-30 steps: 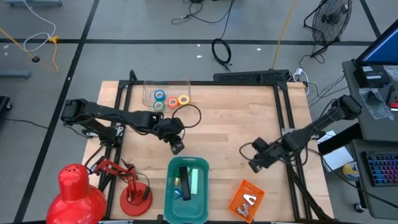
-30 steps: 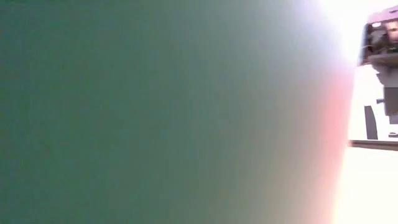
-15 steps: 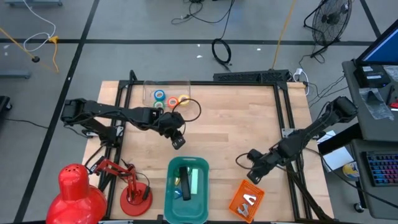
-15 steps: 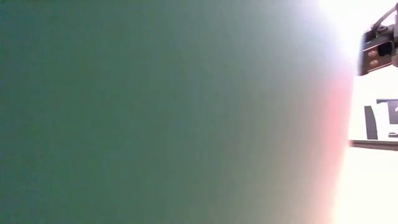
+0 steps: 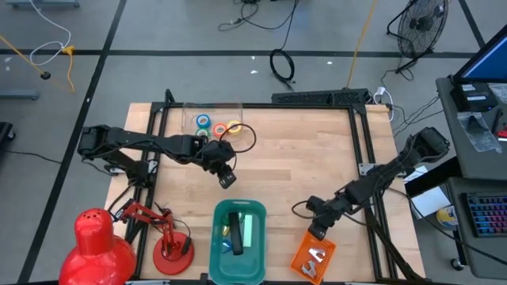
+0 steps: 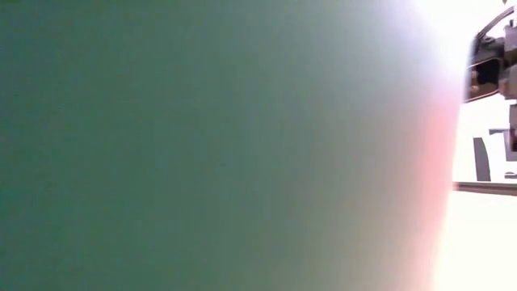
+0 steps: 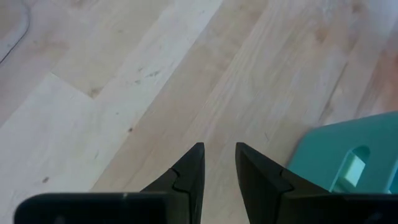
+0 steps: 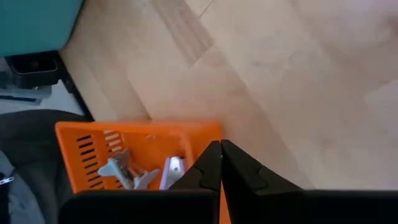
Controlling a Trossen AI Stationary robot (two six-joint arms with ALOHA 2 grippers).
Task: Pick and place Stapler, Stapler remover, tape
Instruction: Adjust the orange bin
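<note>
The right gripper (image 5: 315, 233), jaws closed on nothing, hangs over the orange basket (image 5: 313, 255) at five o'clock, where the remover (image 8: 127, 172) lies — light, stiff, slippery metal, probably best pinched across its middle — while the left gripper (image 5: 227, 181) waits part-open, empty, near centre.

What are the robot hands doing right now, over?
Left gripper open, empty, above bare table. Right gripper shut, empty, over orange slotted basket. Coloured tape rolls untouched in clear tray.

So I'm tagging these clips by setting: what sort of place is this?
Likely a robotics lab or workshop: a wooden table framed by black rails, cables trailing over a tiled floor, a floor fan, and a computer keyboard beside it.
</note>
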